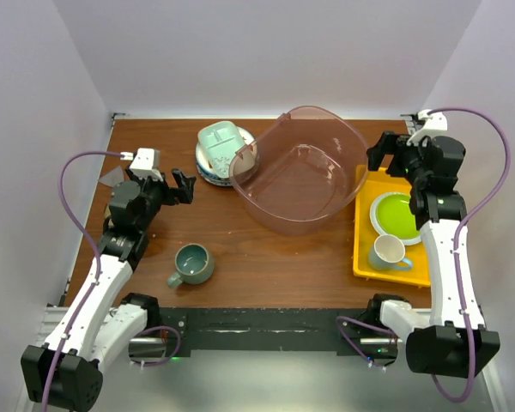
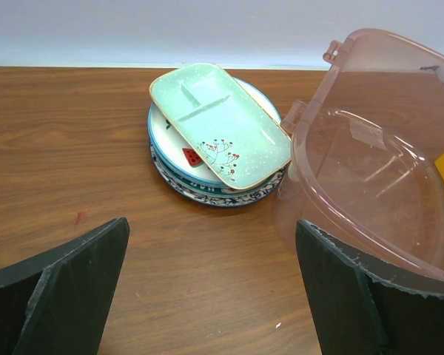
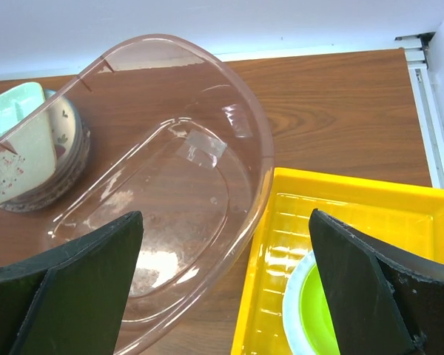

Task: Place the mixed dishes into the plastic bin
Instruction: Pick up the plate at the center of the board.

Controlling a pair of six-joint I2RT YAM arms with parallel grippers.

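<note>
Left gripper (image 1: pixel 187 186) hangs over the tabletop (image 1: pixel 154 257) with its jaws spread wide and holds nothing. It faces a mint dish (image 2: pixel 218 122) lying on a stack of patterned plates (image 2: pixel 170 159), just beside the plastic bin (image 1: pixel 305 176). The bin has no dishes in it.

A grey-teal mug (image 1: pixel 191 263) stands alone, nearer the arm bases.

The right gripper (image 1: pixel 388 156), equally wide and holding nothing, is above the far end of the yellow tray (image 1: pixel 360 249). The tray carries a lime-green plate (image 1: pixel 393 212) and a white mug (image 1: pixel 386 251).

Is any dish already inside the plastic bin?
No, the bin shows only its bare floor; the stack of plates sits beside it and the grey-teal mug stands on the table.
</note>
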